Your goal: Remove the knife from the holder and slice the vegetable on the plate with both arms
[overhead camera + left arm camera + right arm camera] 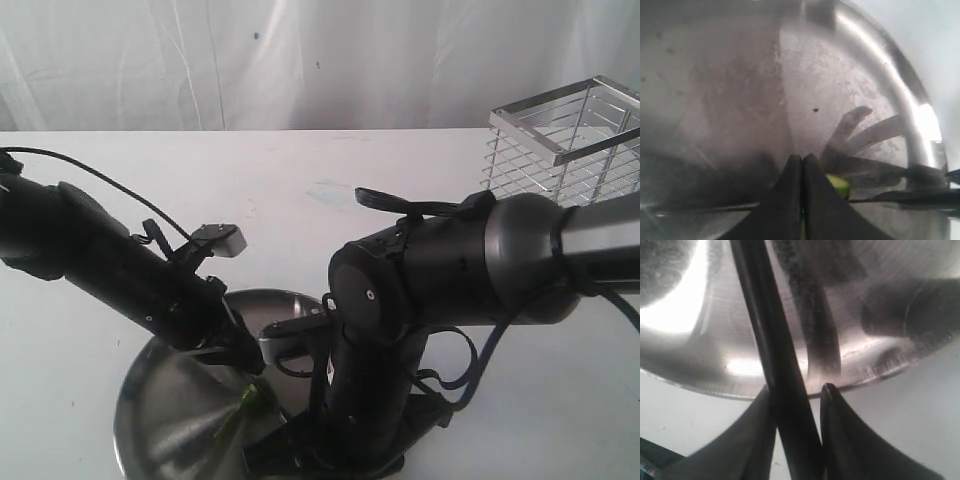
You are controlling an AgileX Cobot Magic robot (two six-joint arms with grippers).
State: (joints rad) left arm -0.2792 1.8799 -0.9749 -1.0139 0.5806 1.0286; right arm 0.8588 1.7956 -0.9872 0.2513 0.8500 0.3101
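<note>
Both pincers closed: right pincer (797, 400) gripping knife (775, 340), left pincer (802, 165) seemingly pinching vegetable (839, 184).

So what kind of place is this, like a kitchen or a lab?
Most likely a robot test bench staged as a kitchen task, not a real kitchen. A plain white table stands before a draped white sheet, with only a steel plate and a wire holder set out.
</note>
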